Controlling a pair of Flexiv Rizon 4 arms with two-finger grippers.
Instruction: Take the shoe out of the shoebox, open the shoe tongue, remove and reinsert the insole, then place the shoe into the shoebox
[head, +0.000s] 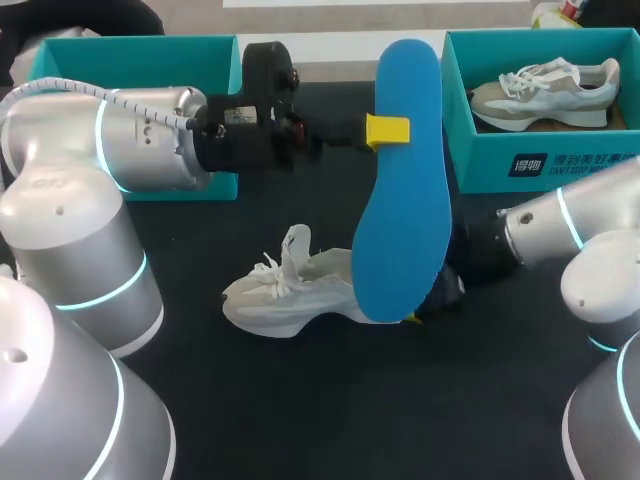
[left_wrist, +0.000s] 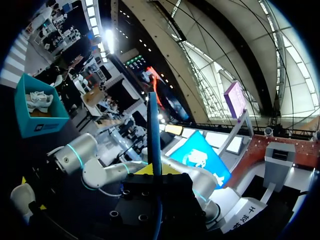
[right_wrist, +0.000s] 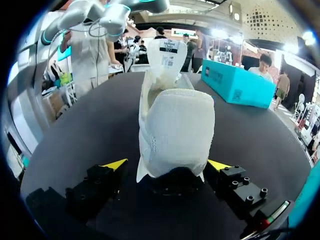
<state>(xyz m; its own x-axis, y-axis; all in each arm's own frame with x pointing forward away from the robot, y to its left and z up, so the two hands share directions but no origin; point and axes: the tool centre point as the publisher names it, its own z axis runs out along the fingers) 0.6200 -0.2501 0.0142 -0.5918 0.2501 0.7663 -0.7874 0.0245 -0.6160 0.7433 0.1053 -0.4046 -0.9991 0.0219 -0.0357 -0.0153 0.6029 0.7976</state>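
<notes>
A blue insole (head: 400, 200) hangs upright above the table, with my left gripper (head: 388, 130) shut on its upper part. In the left wrist view the insole (left_wrist: 153, 130) shows edge-on, pinched in that gripper (left_wrist: 154, 172). The white shoe (head: 290, 290) lies on the dark table with its tongue raised and its toe to the left. My right gripper (head: 432, 298) is at its heel, mostly hidden behind the insole. In the right wrist view the shoe's heel (right_wrist: 175, 130) sits between the spread yellow fingertips (right_wrist: 116, 164) of the open right gripper (right_wrist: 167, 165).
A teal shoebox (head: 540, 160) at the back right holds a grey-and-white shoe (head: 545, 95). Another teal shoebox (head: 140, 60) stands at the back left, behind my left arm. The dark table (head: 330, 400) extends toward the front.
</notes>
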